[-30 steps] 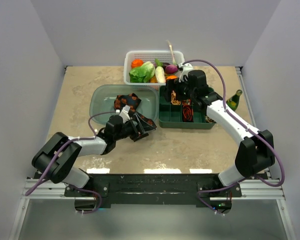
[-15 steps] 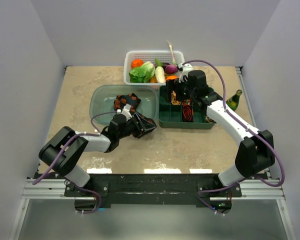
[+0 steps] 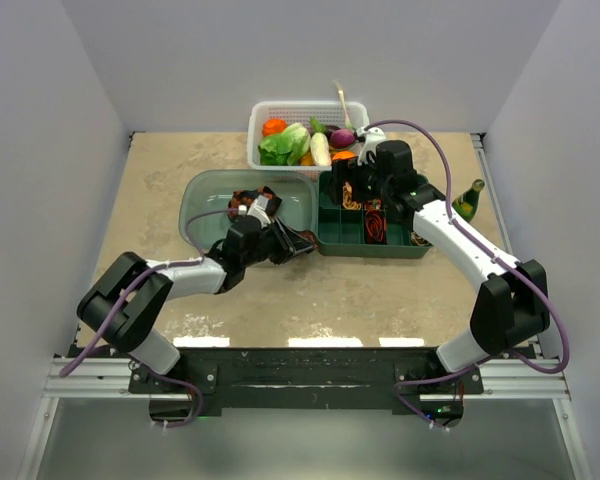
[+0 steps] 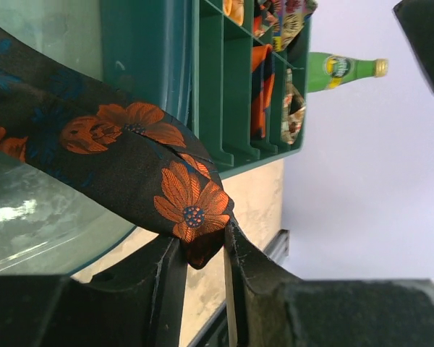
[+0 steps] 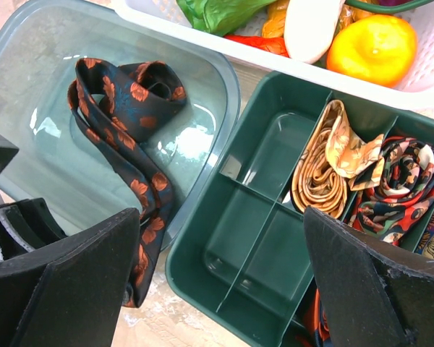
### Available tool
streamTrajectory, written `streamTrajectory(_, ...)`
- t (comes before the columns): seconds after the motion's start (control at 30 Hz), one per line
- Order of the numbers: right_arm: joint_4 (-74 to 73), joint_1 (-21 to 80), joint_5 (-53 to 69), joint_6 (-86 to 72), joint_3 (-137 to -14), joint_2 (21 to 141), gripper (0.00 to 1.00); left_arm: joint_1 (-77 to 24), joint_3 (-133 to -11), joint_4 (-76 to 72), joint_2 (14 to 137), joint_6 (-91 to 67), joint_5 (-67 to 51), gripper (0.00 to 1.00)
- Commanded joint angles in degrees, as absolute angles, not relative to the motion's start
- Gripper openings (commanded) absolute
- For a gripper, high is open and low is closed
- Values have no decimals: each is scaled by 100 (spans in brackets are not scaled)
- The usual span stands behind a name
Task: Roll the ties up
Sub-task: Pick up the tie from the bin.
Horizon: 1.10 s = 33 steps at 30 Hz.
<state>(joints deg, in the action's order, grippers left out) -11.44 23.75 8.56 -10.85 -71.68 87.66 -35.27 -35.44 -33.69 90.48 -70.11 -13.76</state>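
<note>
Black tie (image 5: 146, 189) with orange flowers: partly coiled inside the clear tub (image 5: 50, 65), band draped out over the near rim. Folded tip pinched between the fingers of the left gripper (image 4: 202, 249), which is closed on the cloth just outside the tub. Just beside the tub, green divided tray (image 5: 264, 155): rolled tan tie (image 5: 320, 177) and rolled red-patterned tie (image 5: 401, 177) in neighbouring far compartments. Above the tray, right gripper (image 5: 223, 217), fingers spread wide, holding nothing. Beyond both, white basket (image 3: 255, 130) of vegetables. Green bottle (image 4: 343, 69) past the tray.
</note>
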Motion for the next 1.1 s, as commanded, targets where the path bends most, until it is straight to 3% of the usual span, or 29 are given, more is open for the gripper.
streamTrajectory(0.0, -1142, 2408, 914, -1011, -7216, 8587, 99, -3551, -4060, -2542, 8553, -6198, -1160, 29)
streamTrajectory(0.43, -1160, 2461, 1388, -1353, -7198, 8534, 99, -3551, -6292, 2183, 7937, -2745, -862, 31)
streamTrajectory(0.8, -1503, 3357, 1160, -1573, -7216, 8578, 99, -3551, -5204, 3155, 7120, -2513, -272, 38)
streamTrajectory(0.9, -1424, 3638, 1116, -1784, -7041, 8429, 99, -3559, -4809, 3129, 6742, -2663, -290, 45)
streamTrajectory(1.0, -1301, 3831, 1256, -2003, -6839, 8359, 99, -3560, -4588, 3216, 6259, -2812, -264, 70)
streamTrajectory(1.07, -1091, 3980, 1327, -2197, -6654, 8236, 99, -3568, -4483, 3304, 5891, -2883, -220, 78)
